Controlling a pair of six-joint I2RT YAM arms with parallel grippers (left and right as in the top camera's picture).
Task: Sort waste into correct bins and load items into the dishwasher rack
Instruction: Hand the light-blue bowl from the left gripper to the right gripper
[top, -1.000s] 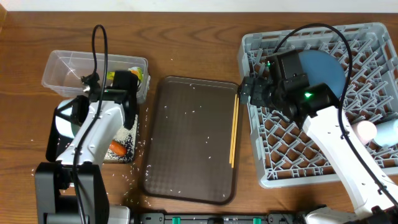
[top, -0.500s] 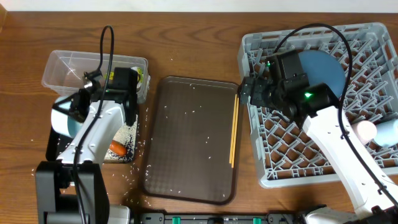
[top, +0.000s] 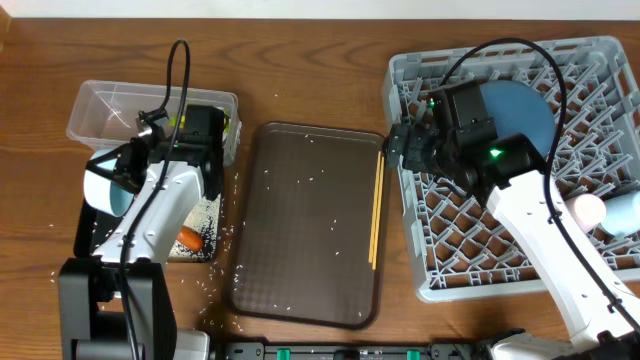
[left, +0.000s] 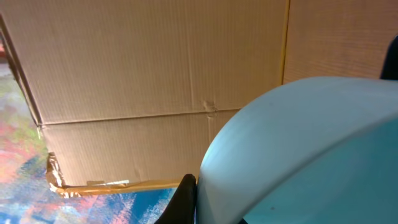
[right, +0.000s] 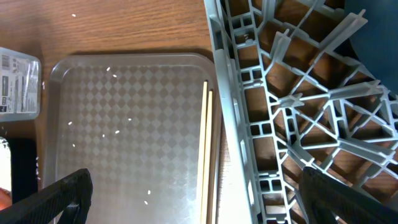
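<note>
My left gripper (top: 108, 188) is shut on the small light-blue cup (left: 298, 155), held up over the black tray (top: 82, 236) beside the clear tub (top: 100, 105). One black finger (left: 185, 200) presses the cup's side; the other is hidden. An orange carrot (top: 188, 239) and rice lie on the black tray, and a green-yellow wrapper (top: 226, 121) sits in the tub. My right gripper (right: 202, 208) hangs open above the chopsticks (right: 207, 149), which lie along the brown tray's right edge next to the grey rack (top: 600, 60). The blue plate (top: 520, 112) and pink cup (top: 586, 210) are in the rack.
The flat brown serving tray (top: 300, 230) with scattered rice grains fills the middle. Loose rice also lies on the wood (top: 215, 275) near the black tray. The rack's left wall (right: 239, 134) runs just right of the chopsticks. A cardboard wall (left: 124, 81) faces the left wrist.
The left arm has shifted slightly toward the back with the cup in its grip. The right arm has not moved.
</note>
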